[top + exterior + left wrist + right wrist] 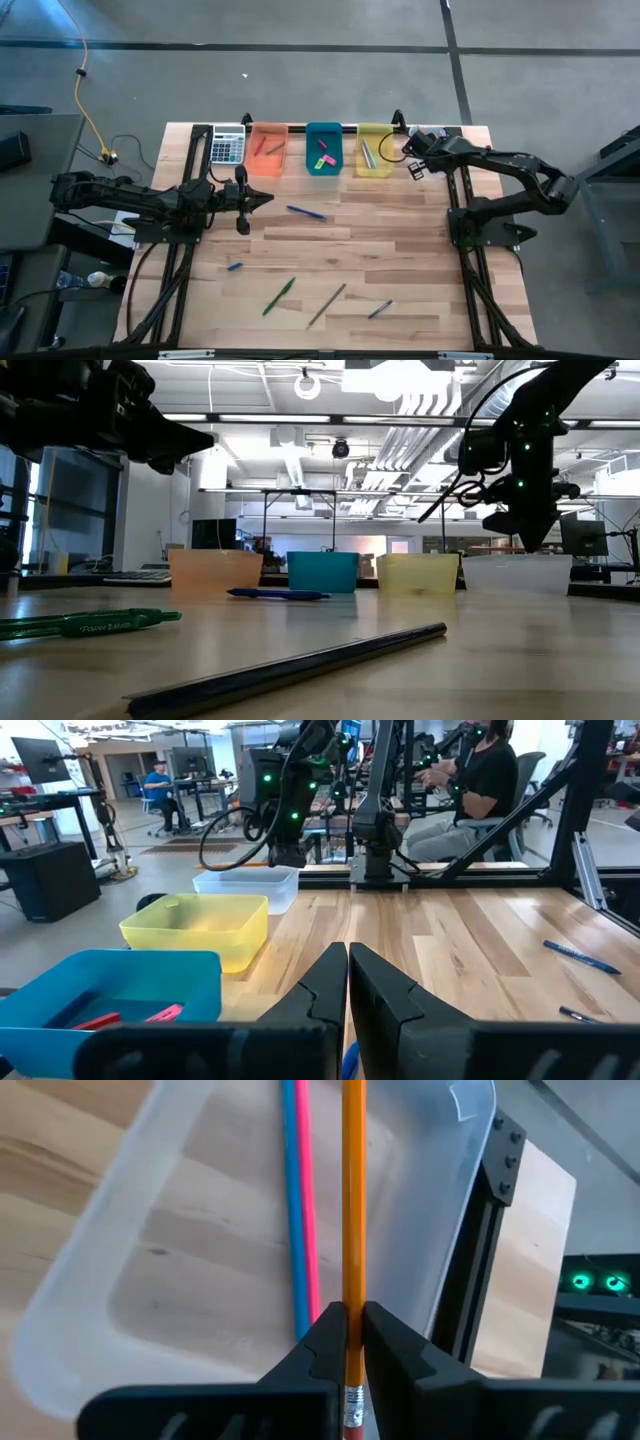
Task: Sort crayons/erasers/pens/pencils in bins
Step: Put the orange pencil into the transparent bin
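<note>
While the left pincer (347, 982) hovers clenched (empty), the right pincer (350, 1342) grasps an orange pencil (352, 1190) above the clear bin (190, 1270).

Right gripper (348, 1342) clamped; left gripper (348, 982) closed, empty.

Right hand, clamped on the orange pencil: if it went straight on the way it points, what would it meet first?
Probably the clear bin. The right hand, shut on the orange pencil, points into it, where a pink and a blue stick already lie; depth is unclear.
</note>
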Tool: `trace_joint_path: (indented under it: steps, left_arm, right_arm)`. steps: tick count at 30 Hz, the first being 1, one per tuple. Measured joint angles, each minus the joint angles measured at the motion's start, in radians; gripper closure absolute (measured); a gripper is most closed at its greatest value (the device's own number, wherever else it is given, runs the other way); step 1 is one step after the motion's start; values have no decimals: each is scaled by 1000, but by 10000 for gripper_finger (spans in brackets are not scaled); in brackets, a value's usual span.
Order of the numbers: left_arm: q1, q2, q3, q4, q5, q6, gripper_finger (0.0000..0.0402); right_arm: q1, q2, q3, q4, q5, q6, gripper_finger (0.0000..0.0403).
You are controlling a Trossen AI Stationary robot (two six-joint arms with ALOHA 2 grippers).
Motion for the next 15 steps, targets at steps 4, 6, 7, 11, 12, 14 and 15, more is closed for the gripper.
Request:
trace_joint_path:
  steps: [4, 6, 7, 11, 12, 14, 15]
  left_arm:
    - [0, 0, 0, 0, 0, 0, 395]
    - [0, 0, 0, 0, -1, 0, 395]
    - [0, 0, 0, 0, -2, 0, 395]
    - [0, 0, 0, 0, -2, 0, 395]
    - [0, 0, 0, 0, -2, 0, 395]
    - [0, 0, 0, 0, -2, 0, 395]
    - [0, 0, 0, 0, -2, 0, 395]
  right_arm:
    - [-13, 18, 0, 7, 0, -24, 391]
    - [-15, 33, 0, 14, -1, -27, 391]
    - [-14, 42, 0, 23, -1, -28, 391]
    - [-14, 81, 0, 47, -1, -29, 391]
    - [-14, 90, 0, 48, -1, -29, 391]
    - [-14, 107, 0, 48, -1, -29, 391]
    - [-14, 113, 0, 47, -1, -29, 391]
